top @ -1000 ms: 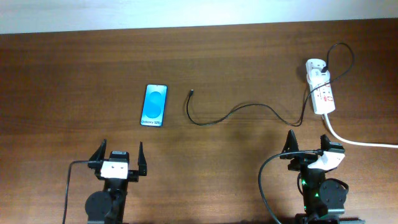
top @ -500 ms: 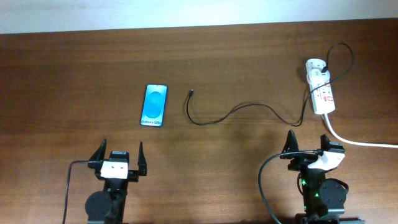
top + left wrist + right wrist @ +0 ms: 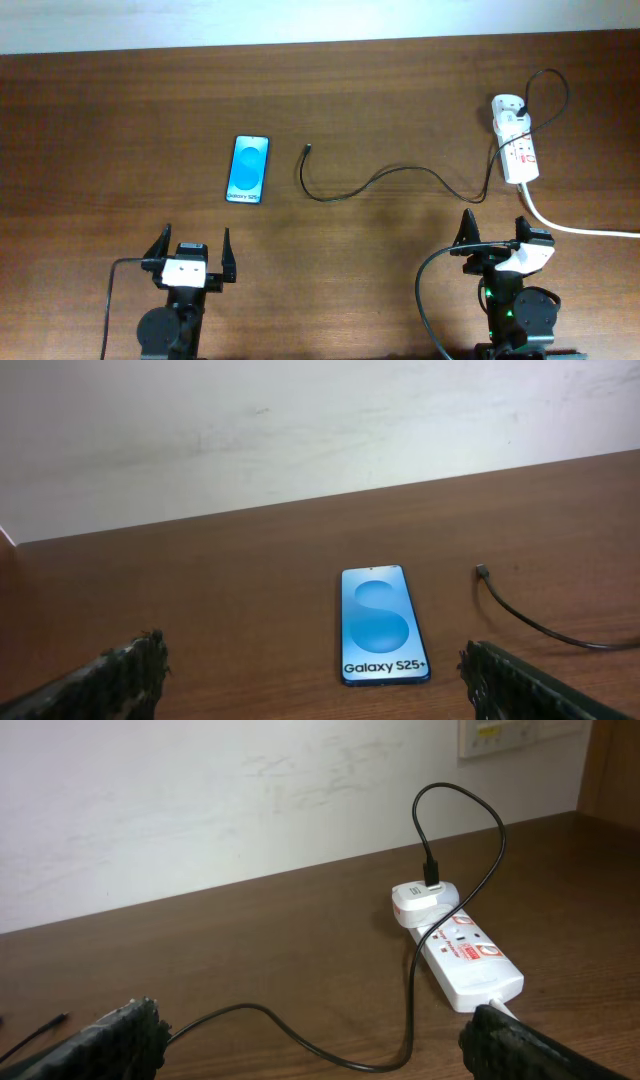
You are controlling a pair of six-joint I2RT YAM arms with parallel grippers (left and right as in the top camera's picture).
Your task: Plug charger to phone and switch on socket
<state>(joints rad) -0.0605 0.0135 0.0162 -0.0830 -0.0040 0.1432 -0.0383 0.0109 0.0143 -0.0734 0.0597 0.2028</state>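
Two grippers sit at the near edge of the brown wooden table (image 3: 100,120), fingers spread wide, nothing in either. The left gripper (image 3: 195,240) is well short of the slim black-edged phone with the bright blue screen (image 3: 249,169), bare wood all round it. Right of the phone, not touching, lies the plug tip (image 3: 307,150) of the long thin black charger cable (image 3: 380,178), snaking right to a white adapter (image 3: 505,105) in the white oblong power strip (image 3: 520,155) by the right edge. The right gripper (image 3: 493,226) sits near its thick white cord (image 3: 590,230).
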